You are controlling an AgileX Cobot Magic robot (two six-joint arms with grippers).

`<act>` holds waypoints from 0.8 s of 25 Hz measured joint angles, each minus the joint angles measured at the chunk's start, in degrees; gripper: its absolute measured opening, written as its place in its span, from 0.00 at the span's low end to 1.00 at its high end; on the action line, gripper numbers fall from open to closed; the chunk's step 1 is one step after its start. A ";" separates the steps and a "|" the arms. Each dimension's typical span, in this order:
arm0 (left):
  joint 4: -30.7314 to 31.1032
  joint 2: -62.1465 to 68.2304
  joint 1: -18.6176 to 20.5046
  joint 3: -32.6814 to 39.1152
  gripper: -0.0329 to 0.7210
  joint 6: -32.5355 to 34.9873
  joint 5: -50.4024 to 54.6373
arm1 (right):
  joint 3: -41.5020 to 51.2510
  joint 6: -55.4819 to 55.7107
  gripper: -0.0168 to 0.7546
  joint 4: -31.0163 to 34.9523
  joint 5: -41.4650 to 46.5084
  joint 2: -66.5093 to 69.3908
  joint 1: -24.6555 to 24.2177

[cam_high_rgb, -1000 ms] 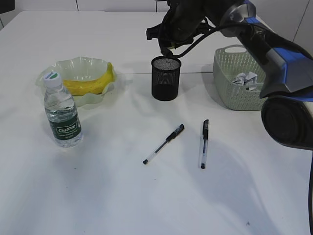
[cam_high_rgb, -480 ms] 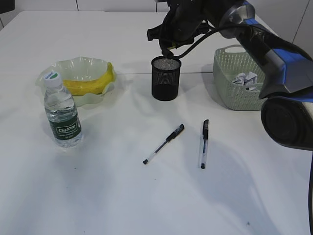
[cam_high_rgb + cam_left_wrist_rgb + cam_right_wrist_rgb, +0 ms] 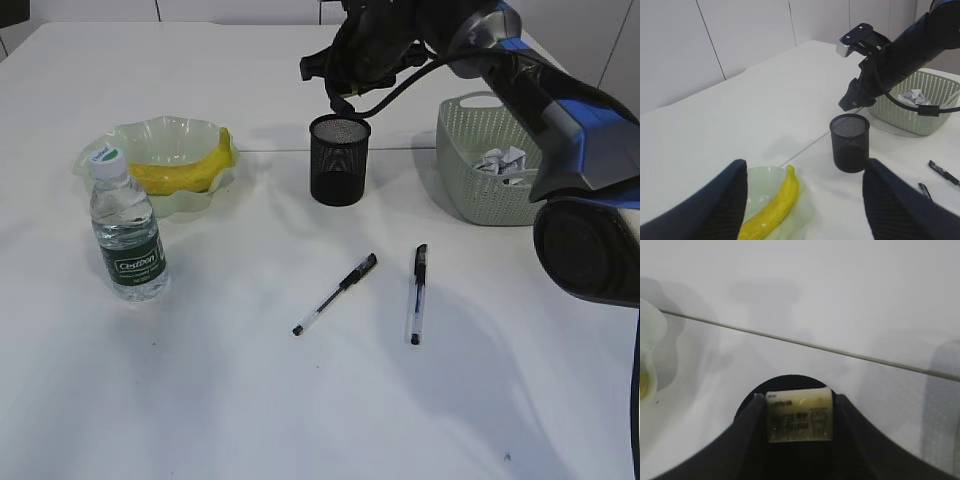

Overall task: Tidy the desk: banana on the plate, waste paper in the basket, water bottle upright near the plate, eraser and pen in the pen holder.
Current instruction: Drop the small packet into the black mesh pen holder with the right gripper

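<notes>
Gripping the eraser (image 3: 799,415) with the right gripper (image 3: 799,412), hovering over the pen holder (image 3: 339,160) toward the table's (image 3: 200,400) far edge; releasing next; left gripper (image 3: 802,200) gaping empty.

Probably a lab: bare white table (image 3: 250,420), plain panelled wall (image 3: 715,45).

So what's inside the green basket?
Crumpled white paper lies in the basket. Its near wall hides the bottom, so anything lower down cannot be seen.

Eraser (image 3: 799,415) above pen holder (image 3: 339,160)
</notes>
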 joint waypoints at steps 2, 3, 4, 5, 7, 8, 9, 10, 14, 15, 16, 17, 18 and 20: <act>0.00 0.00 0.00 0.00 0.71 0.00 0.00 | 0.00 0.00 0.41 0.00 -0.74 0.35 0.00; 0.00 0.00 0.00 0.00 0.71 0.00 0.00 | 0.00 0.00 0.41 0.00 -0.73 0.76 0.00; 0.00 0.00 0.00 0.00 0.71 0.00 0.00 | 0.00 0.00 0.41 0.00 -0.73 1.05 0.00; 0.00 0.00 0.00 0.00 0.71 0.00 0.00 | 0.00 0.00 0.41 0.00 -0.73 1.56 0.00; 0.00 0.00 0.00 0.00 0.71 0.00 -0.27 | 0.00 0.00 0.41 0.00 -0.63 2.31 0.00; 0.00 0.00 0.00 0.00 0.71 -0.05 -0.42 | 0.00 0.00 0.41 0.00 -0.63 2.70 0.00; 0.00 0.00 0.00 0.00 0.71 -0.05 -0.42 | 0.00 0.00 0.41 0.00 -0.52 2.96 0.00; 0.00 0.00 0.00 0.00 0.71 -0.05 -0.52 | 0.00 0.00 0.41 0.10 -0.36 3.17 0.00; 0.00 0.00 0.00 0.00 0.71 -0.05 -0.65 | 0.00 0.00 0.41 0.10 -0.01 3.95 0.00; 0.00 0.00 0.00 0.00 0.71 -0.05 -0.65 | 0.00 0.00 0.41 0.10 0.26 4.05 0.00; 0.00 0.00 0.00 0.00 0.71 -0.05 -0.68 | 0.00 0.00 0.41 0.10 0.36 4.05 0.00; 0.00 0.00 0.00 0.00 0.71 -0.05 -0.78 | 0.00 0.00 0.41 0.10 0.36 4.05 0.00; 0.00 0.00 0.00 0.00 0.71 -0.05 -0.78 | 0.00 0.00 0.41 0.10 0.36 4.05 0.00; 0.00 0.00 0.00 0.00 0.71 -0.05 -0.78 | 0.00 0.00 0.41 0.10 0.36 4.05 0.00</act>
